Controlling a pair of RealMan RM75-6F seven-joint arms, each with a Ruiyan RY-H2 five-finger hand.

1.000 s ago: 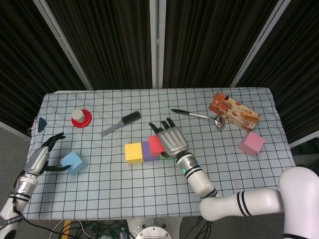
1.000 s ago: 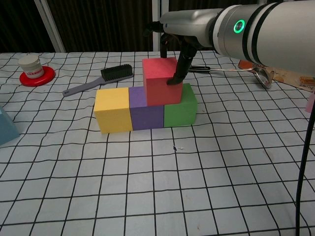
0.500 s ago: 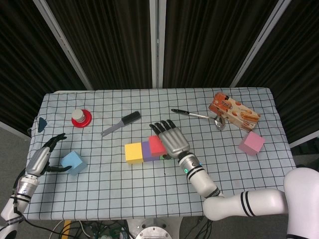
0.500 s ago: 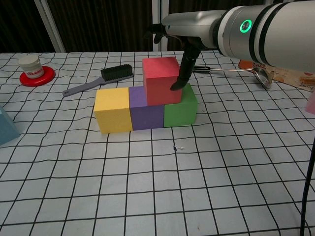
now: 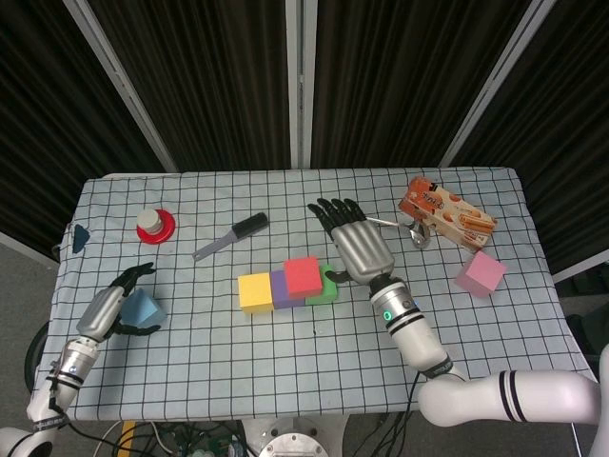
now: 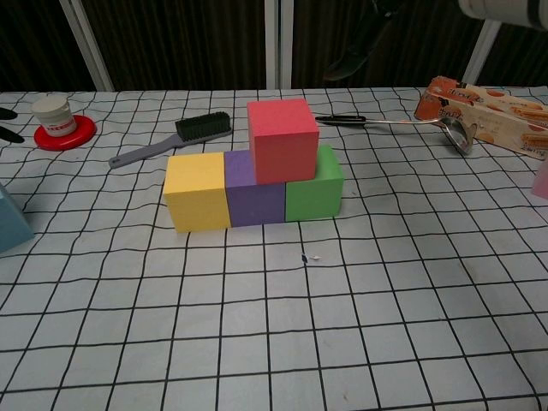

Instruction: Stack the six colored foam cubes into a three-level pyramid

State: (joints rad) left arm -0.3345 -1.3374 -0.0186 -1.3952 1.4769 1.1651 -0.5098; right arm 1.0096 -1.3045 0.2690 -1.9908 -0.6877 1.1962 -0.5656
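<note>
The right hand (image 5: 360,246), fingers spread and holding nothing, has lifted off the red cube (image 5: 303,276), which now sits alone on the purple and green cubes, while the left hand (image 5: 116,309) reaches open around the blue cube (image 5: 143,307) for the second level.

You are working in a lab-style test cell: dark ribbed curtains (image 5: 219,86) on pale metal frame posts (image 5: 119,81) close off the back, a grid-printed cloth (image 5: 285,333) covers the surface, and loose cables (image 5: 181,440) hang beneath its front edge, with assorted props like a brush (image 5: 231,235) and snack box (image 5: 447,213).
</note>
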